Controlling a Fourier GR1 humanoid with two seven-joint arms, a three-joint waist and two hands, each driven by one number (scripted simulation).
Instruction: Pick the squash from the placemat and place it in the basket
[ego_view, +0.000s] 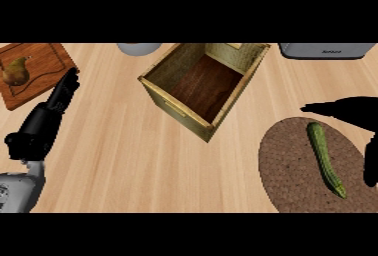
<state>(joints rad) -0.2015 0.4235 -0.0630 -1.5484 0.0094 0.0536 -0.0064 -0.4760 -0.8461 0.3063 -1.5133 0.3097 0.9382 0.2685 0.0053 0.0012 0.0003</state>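
Observation:
A long, thin green squash (325, 159) lies lengthwise on the round brown woven placemat (291, 172) at the lower right. The rectangular basket (204, 86), tan-walled with a dark wooden floor, stands open and empty at the top middle, turned at an angle. My right hand (353, 111) shows as a dark shape at the right edge, just above and right of the squash's far end, fingers stretched out and holding nothing. My left hand (52, 109) rests at the left with straight fingers pointing up toward the cutting board.
A wooden cutting board (40, 62) with a pear (16, 71) on it sits at the top left. A grey bowl (138, 48) and a grey toaster (326, 50) stand along the far edge.

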